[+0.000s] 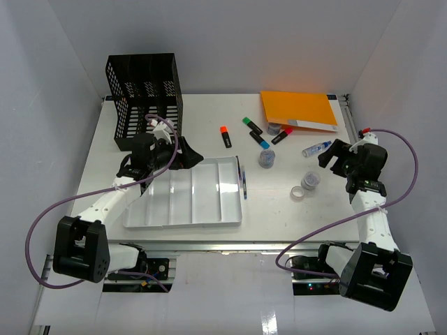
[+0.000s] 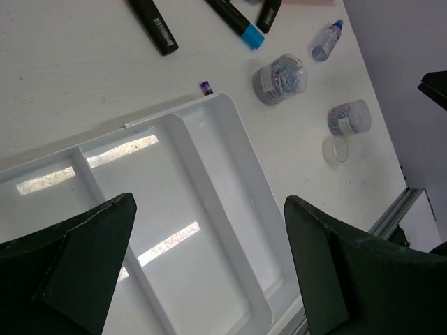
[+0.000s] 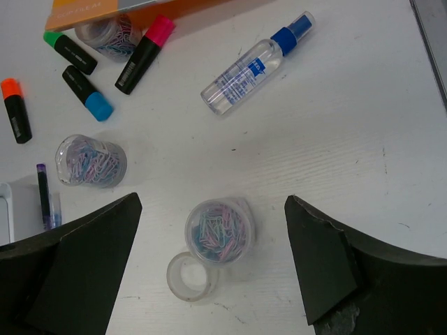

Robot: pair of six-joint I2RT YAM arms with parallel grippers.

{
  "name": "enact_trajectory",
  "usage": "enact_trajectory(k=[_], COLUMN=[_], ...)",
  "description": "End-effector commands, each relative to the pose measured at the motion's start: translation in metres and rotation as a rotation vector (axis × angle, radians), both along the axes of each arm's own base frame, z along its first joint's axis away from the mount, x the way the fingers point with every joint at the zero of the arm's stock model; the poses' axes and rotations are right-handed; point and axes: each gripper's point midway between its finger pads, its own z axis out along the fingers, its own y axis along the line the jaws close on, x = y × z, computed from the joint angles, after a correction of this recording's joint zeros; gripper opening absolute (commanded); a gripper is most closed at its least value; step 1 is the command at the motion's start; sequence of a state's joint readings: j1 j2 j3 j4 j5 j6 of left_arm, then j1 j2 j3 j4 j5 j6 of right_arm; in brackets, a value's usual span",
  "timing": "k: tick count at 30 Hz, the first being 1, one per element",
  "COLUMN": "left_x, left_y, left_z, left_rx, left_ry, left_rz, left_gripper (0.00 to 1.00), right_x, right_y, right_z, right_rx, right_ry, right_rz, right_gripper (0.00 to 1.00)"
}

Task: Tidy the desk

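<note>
both jaws spread wide, holding nothing
left jaws hang over the white tray (image 2: 202, 202), right jaws over a paper-clip jar (image 3: 218, 230) on the tabletop (image 1: 279, 209); i can't read the spray bottle (image 3: 255, 64) label.

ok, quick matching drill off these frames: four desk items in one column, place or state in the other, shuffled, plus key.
Items:
1. spray bottle
2. white tray
3. black mesh organizer
4. orange folder

Places or states:
A. standing upright at the far-left corner of the desk
B. lying flat at the far right
C. empty, near the front edge on the left
D. on its side, blue cap

Pairs: 1-D, 2-C, 3-A, 4-B
</note>
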State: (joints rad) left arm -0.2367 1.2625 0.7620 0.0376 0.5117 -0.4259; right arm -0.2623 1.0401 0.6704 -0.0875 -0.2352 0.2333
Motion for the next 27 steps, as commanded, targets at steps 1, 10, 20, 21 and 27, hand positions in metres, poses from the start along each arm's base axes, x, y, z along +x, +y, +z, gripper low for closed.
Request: enact_trajectory(k=[1, 10, 20, 21, 27], left_x=[0.002, 0.018, 0.079, 0.087, 0.132], left_y=[-0.008, -0.033, -0.068, -0.070, -0.086], left_z=[0.020, 0.016, -0.035, -0.033, -0.060], left_rx=[-0.083, -0.054, 0.317, 0.345, 0.492], left_ry=[-0.025, 0.107, 0.240, 0.237, 0.263], left_rz=[-0.014, 0.021, 0.148, 0.162, 0.249], left_gripper=[0.98, 0.98, 0.98, 0.98, 0.94], right_x=[0.008, -0.034, -0.043, -0.043, -0.043], right_y=[0.018, 0.089, 0.102, 0.103, 0.101], right_z=[0.034, 0.026, 0.014, 0.015, 0.016], right_rx=[-0.031, -0.181, -0.158, -0.157, -0.168], right_ry=[-0.109, -0.269, -0.175, -0.177, -0.181], right_rz=[0.158, 0.767, 0.905, 0.900, 0.885], right_gripper=[0.90, 0.90, 0.90, 0.90, 0.90])
